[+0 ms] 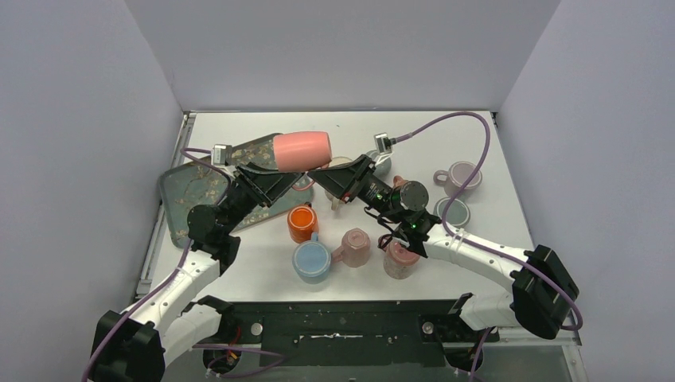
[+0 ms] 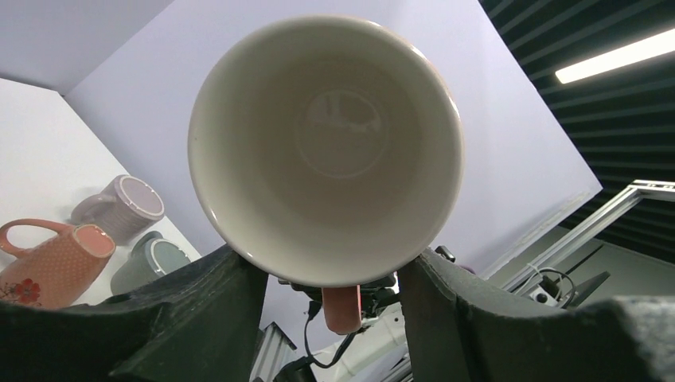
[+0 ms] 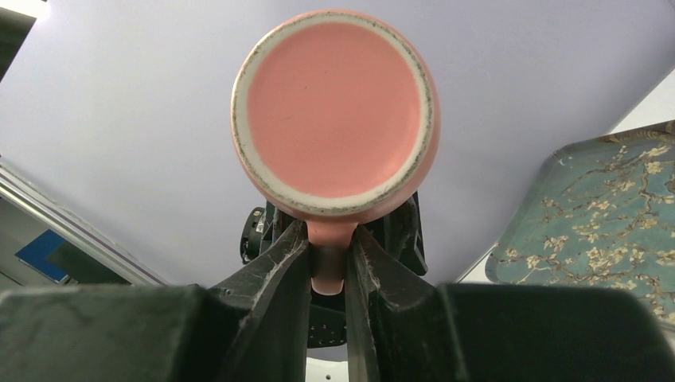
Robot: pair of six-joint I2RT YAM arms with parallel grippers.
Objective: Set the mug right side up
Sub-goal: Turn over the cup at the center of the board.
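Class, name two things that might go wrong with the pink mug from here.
1. The pink mug hangs sideways in mid-air, pinched by its handle in the right end effector; it may pivot or slip.
2. The left end effector flanks its rim, grip unclear; released early, it could fall near the orange mug.

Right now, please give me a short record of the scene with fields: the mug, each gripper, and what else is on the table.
mug: pink mug, in the air, lying sideways, mouth toward the left arm
right gripper: shut on the handle
left gripper: fingers flank the rim; contact unclear
table: floral tray, several other mugs
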